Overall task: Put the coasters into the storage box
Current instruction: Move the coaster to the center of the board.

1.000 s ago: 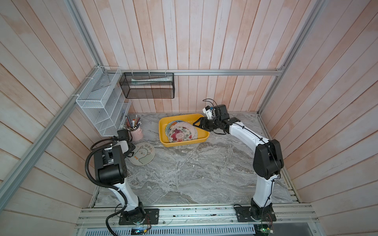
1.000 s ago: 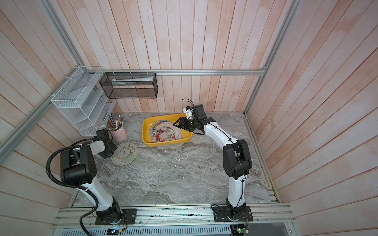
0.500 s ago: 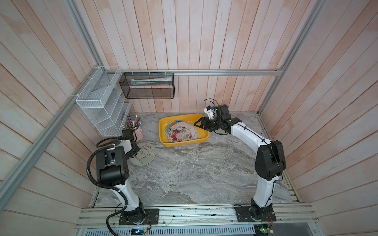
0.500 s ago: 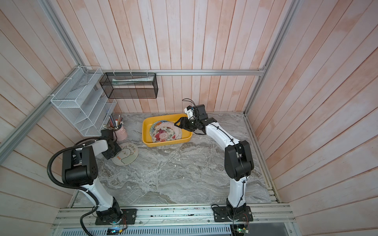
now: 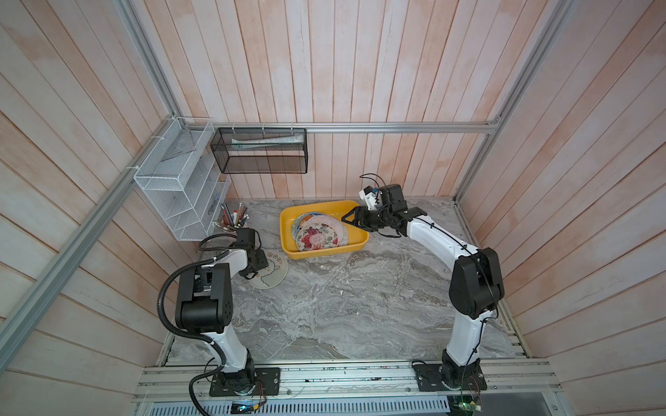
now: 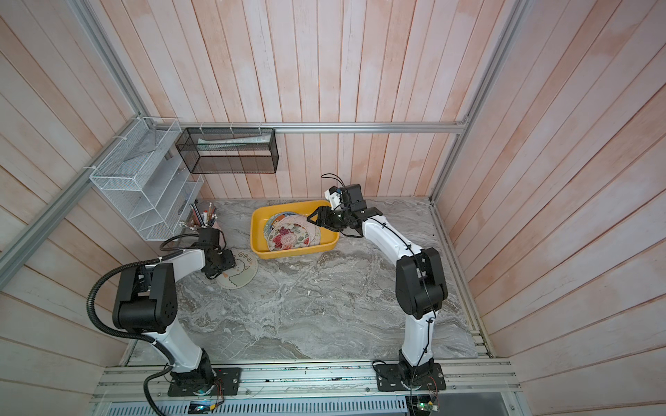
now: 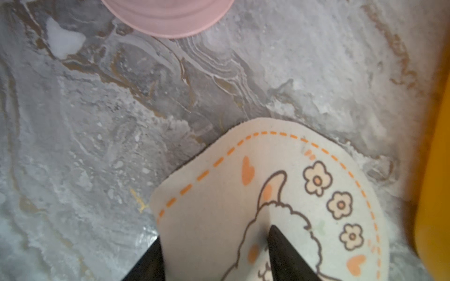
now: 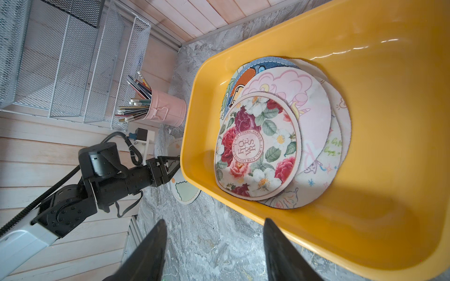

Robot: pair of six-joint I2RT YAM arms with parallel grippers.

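Note:
The storage box [image 5: 324,254] [image 6: 295,254] [image 8: 194,109] is a yellow tray at the back of the marble table. Several coasters [image 5: 317,236] [image 6: 288,237] lie stacked in it, a floral one [image 8: 258,146] on top. One cream coaster [image 5: 274,277] [image 6: 243,279] [image 7: 267,170] [image 8: 185,194] with a sheep print lies on the table left of the box. My left gripper [image 5: 260,264] [image 6: 227,264] [image 7: 215,233] is open: one finger rests on this coaster, the other at its edge. My right gripper [image 5: 349,220] [image 6: 313,219] [image 8: 214,221] hangs open and empty over the box's right end.
A pink pen cup [image 5: 234,225] [image 7: 168,17] [image 8: 165,110] stands just behind my left wrist. A white wire rack [image 5: 180,194] and a black mesh basket [image 5: 259,155] hang on the walls above the back left corner.
My left gripper has moved right, from beside the pen cup onto the cream coaster. The coaster now lies a little nearer the box. The right arm has hardly moved.

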